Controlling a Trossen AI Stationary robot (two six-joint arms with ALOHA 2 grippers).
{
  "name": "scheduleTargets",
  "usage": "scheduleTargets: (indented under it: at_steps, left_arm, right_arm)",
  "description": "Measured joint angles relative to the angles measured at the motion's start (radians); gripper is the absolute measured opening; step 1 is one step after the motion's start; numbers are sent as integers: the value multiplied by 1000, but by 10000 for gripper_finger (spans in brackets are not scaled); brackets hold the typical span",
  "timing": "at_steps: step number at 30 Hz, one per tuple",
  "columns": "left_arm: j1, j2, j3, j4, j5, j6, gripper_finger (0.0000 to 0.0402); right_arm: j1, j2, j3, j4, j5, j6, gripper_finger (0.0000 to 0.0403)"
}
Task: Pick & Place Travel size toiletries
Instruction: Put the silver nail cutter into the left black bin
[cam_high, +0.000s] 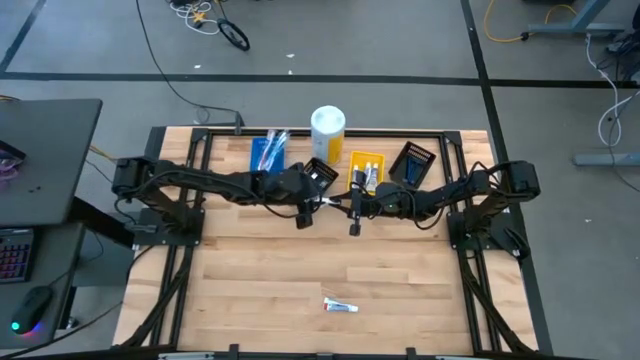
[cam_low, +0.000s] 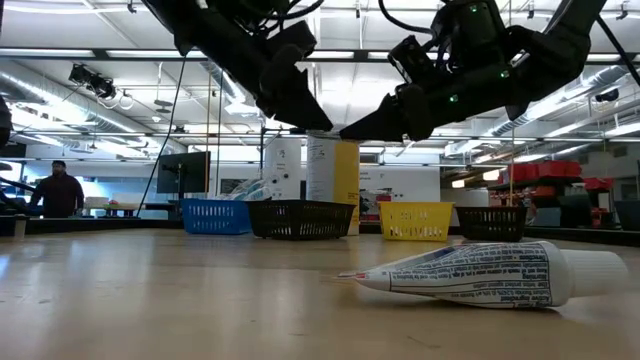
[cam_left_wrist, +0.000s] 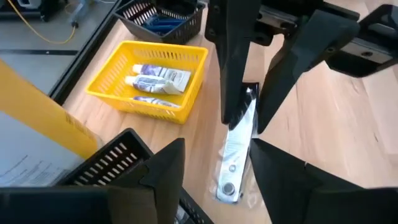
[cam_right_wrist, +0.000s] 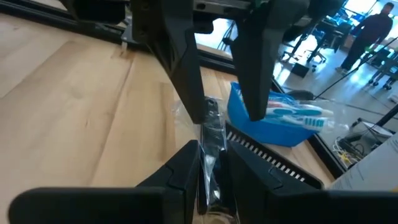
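Observation:
A nail clipper in a clear wrapper (cam_left_wrist: 239, 134) hangs in the air over the table's middle (cam_high: 328, 204), between my two grippers. My right gripper (cam_right_wrist: 211, 154) is shut on one end of it. My left gripper (cam_left_wrist: 217, 152) is open. Its fingers stand on either side of the nail clipper's other end (cam_left_wrist: 227, 186), with a gap on each side. A white toothpaste tube (cam_high: 340, 305) lies on its side near the table's front edge and shows large in the low view (cam_low: 480, 275). My right gripper pinches the nail clipper's end nearest the table's right side (cam_left_wrist: 247, 99) between its two fingers. The fingers come from the table's right, slanting a little downward, and lie along the nail clipper. The nail clipper sticks out past the fingertips toward my left gripper, clear of the table.
Along the far edge stand a blue bin (cam_high: 268, 152) with toothbrushes, a black bin (cam_high: 320, 172), a yellow bin (cam_high: 365, 172) with small tubes, another black bin (cam_high: 415, 163) and a tall white-and-yellow cylinder (cam_high: 328, 130). A person (cam_low: 60, 190) stands in the room behind.

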Motion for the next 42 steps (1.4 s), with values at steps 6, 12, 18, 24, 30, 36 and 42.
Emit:
scheduleTargets:
  at_steps: [6, 12, 18, 24, 30, 36, 42]
  left_arm:
    - [0, 6, 0, 2, 4, -9, 150]
    - [0, 7, -2, 13, 1, -10, 132]
    - [0, 8, -2, 25, -1, 10, 160]
    - [-1, 8, -2, 12, -67, 41, 198]
    - [4, 7, -2, 14, -89, 150, 210]
    - [2, 7, -2, 15, -84, 255, 195]
    - [2, 6, -2, 25, -92, 268, 143]
  right_arm:
    - [-1, 0, 0, 5, 6, 0, 85]
    - [-2, -1, 0, -17, 63, 0, 85]
    - [-11, -2, 0, -22, 61, 32, 75]
    - [-28, -2, 0, -14, 61, 81, 71]
    - [-29, -2, 0, 43, 37, 134, 70]
    - [-31, -2, 1, 59, 5, 155, 69]
    - [-37, -2, 1, 50, 2, 156, 69]
